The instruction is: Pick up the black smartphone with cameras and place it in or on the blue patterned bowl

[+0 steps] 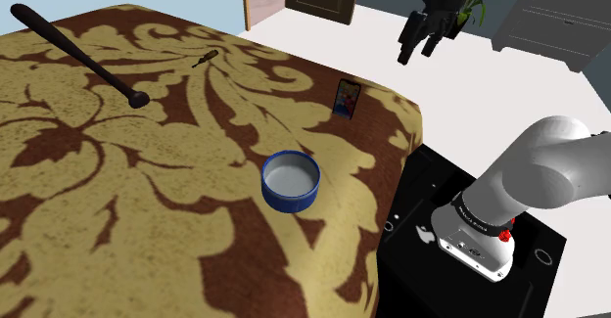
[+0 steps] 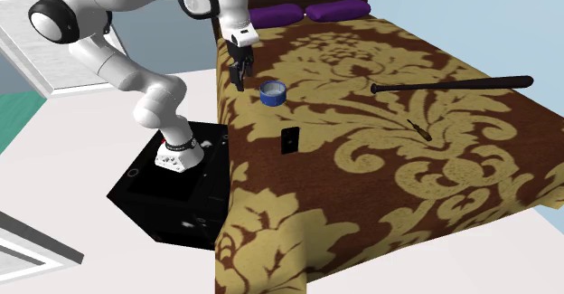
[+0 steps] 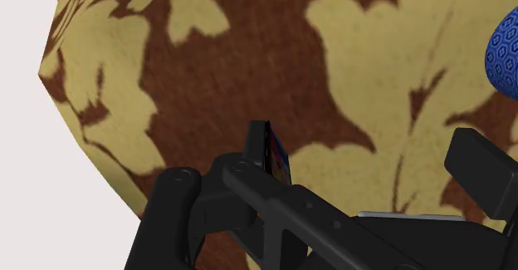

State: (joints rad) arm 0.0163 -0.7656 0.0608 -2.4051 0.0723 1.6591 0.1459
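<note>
Well apart — smartphone (image 1: 346, 98) on the bedspread (image 1: 147, 189), below the end effector (image 1: 416, 54).

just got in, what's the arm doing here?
The Franka's gripper hangs open and empty in the air near the bed's edge, touching nothing. The black smartphone stands upright on the patterned bed cover, not yet grasped. The blue bowl sits apart from it on the same cover, with nothing inside. A dark bat lies farther off.
</note>
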